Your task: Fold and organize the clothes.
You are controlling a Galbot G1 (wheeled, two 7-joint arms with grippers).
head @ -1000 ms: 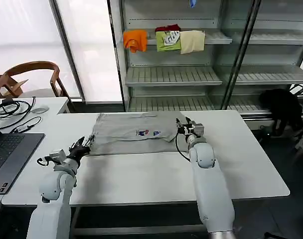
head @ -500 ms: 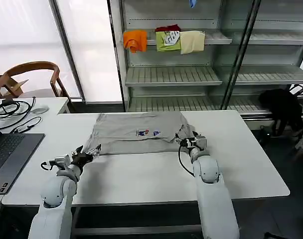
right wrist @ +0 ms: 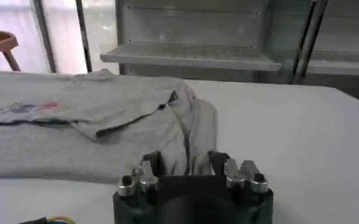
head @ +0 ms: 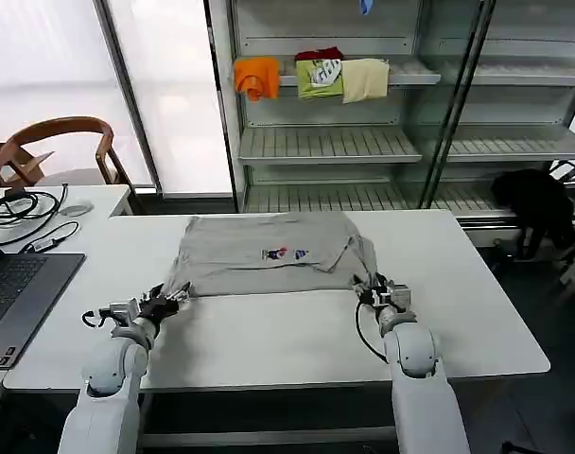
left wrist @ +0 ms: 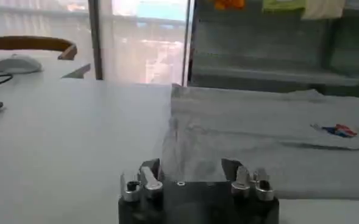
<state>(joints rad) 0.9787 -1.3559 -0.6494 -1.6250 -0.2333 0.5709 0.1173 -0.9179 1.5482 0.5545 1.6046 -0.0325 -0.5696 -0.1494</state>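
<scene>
Both arms are at the near hem of the grey shirt [head: 269,253], which lies spread on the white counter [head: 297,331], print side up, its far edge toward the shelving. The left end effector [head: 166,301] pinches the near left corner, fingers clamped on cloth. The right end effector [head: 380,288] grips the bunched near right corner just as firmly; from its wrist camera the fabric [right wrist: 188,131] runs straight into the jaws.

The step looks like drawing the hem toward the robot to flatten the shirt before a fold. To do it well, both arms should pull evenly and low over the counter, so the right side's ridge smooths out rather than twisting.

Compared with a second ago, both end effectors have come nearer the counter's front edge, the right one most of all, but the hem has stayed about where it was, the shirt no longer than before.
</scene>
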